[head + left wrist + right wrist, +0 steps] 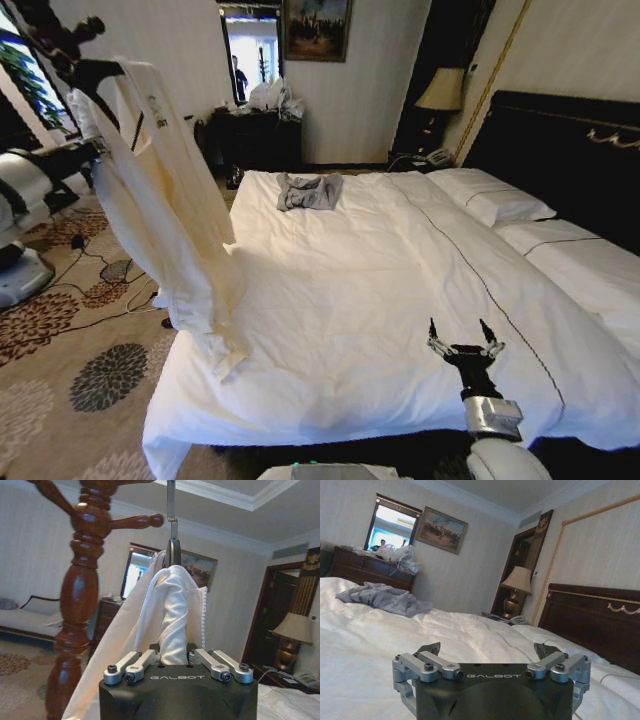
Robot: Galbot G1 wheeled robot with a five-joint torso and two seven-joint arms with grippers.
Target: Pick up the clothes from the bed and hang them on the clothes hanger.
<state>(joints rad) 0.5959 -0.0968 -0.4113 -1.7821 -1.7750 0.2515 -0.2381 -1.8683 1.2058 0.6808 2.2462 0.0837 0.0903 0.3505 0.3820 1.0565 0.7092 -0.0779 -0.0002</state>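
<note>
Nearest the head camera, the right gripper hovered above the near side of the bed, its two fingers spread wide with nothing between them; its wrist view showed the same parted jaws over white duvet. Off the bed's left edge, the clothes hung full length in the air, the lower hem draping close to the bed's front left corner. On the clothes hanger, the garment's collar sat under a silvery hook, beside a dark wooden coat stand. Pinched on the bunched cream fabric just below the collar was the left gripper. Near the bed's far edge lay a small grey garment, with white pillows along the right edge.
</note>
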